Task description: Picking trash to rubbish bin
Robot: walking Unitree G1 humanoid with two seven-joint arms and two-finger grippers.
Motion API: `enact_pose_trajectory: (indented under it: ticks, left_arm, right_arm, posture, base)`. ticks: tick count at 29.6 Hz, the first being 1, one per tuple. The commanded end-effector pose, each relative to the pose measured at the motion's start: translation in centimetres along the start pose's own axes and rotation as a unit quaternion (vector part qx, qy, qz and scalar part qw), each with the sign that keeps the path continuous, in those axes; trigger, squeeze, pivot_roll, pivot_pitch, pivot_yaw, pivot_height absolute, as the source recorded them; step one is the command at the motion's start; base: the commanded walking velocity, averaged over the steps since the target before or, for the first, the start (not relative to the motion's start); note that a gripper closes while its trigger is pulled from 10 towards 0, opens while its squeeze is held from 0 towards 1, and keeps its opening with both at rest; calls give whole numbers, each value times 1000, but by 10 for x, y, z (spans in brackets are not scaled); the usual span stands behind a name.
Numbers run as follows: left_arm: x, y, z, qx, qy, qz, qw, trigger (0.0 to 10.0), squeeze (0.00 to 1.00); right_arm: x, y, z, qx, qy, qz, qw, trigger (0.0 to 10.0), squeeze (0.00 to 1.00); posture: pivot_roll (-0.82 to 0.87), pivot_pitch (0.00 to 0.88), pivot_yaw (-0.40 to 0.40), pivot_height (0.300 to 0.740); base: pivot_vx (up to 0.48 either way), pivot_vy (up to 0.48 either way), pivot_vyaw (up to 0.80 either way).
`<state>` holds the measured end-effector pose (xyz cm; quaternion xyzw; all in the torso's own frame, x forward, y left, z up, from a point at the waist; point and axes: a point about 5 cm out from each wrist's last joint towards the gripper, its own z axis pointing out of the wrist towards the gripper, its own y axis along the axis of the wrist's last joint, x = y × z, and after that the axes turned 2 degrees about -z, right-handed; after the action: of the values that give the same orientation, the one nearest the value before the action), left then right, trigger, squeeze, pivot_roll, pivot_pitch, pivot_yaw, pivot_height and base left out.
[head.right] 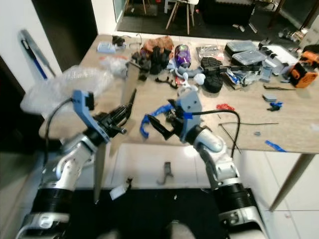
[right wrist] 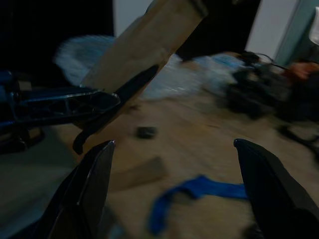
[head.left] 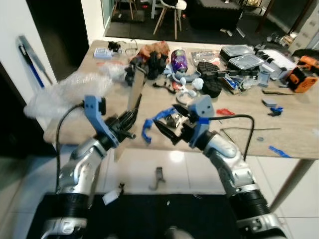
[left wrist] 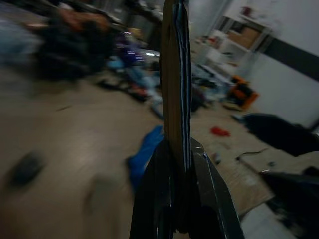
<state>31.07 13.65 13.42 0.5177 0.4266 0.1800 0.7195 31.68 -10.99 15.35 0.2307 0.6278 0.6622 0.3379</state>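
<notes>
Cardboard strip (head.left: 133, 97) pinched upright between left fingers (left wrist: 207, 184); right fingers (right wrist: 92, 184) spread wide

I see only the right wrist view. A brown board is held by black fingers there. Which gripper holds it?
Observer: The left gripper; its fingers are shut on the cardboard piece, which stands nearly upright.
Operator: Where is my right gripper?
Observer: The right gripper hangs open at the table's near edge.
Operator: What is the blue thing below?
Observer: A blue strip lying on the table edge, between both grippers.
</notes>
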Motion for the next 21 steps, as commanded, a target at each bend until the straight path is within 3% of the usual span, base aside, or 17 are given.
enact_pose_trajectory:
  ticks: [1, 12, 18, 21]
  left_arm:
    - [-1, -3, 1, 6, -1, 9, 1000, 10000, 0]
    - [-1, -3, 4, 10, -4, 28, 1000, 10000, 0]
    - [-2, -6, 6, 15, -4, 45, 999, 10000, 0]
    - [-4, -5, 6, 22, -11, 66, 998, 10000, 0]
  right_arm:
    - [-5, -4, -4, 4, -13, 6, 1000, 10000, 0]
    - [-6, -4, -3, -4, -11, 11, 1000, 10000, 0]
    - [-5, -8, -4, 3, 0, 11, 1000, 10000, 0]
    - [-5, -6, -4, -1, 2, 20, 1000, 10000, 0]
  posture:
    - [-13, 0, -24, 740]
    - [-11, 0, -22, 740]
    - [-23, 0, -22, 740]
    - [-18, 0, -22, 740]
  base:
    - [-322, 0, 0]
    - [-321, 0, 0]
    - [0, 0, 0]
    - [0, 0, -800]
